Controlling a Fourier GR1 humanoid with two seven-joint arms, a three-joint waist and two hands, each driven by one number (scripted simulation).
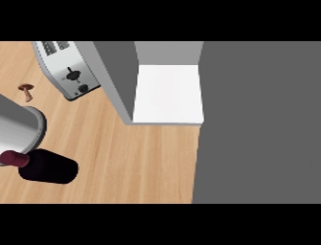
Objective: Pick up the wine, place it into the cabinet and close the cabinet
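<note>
From the head view we see the wine bottle [47, 166] on the wooden counter [134, 158] at 8 o'clock, beside a grey metal canister [4, 125]. Neither hand shows, so we cannot tell the fingers' state. The open cabinet [167, 93] sits at 12 o'clock, a toaster [67, 69] and mushroom [27, 90] at 10.

Even, bright, shadowless light covers the wooden desk [120, 143], the white cabinet shelf [168, 93] is nearly washed out, and soft highlights streak the grey metal canister.

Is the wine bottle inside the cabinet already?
No, the wine bottle stands on the wooden counter at the lower left, apart from the open cabinet, whose white shelf is bare.
</note>
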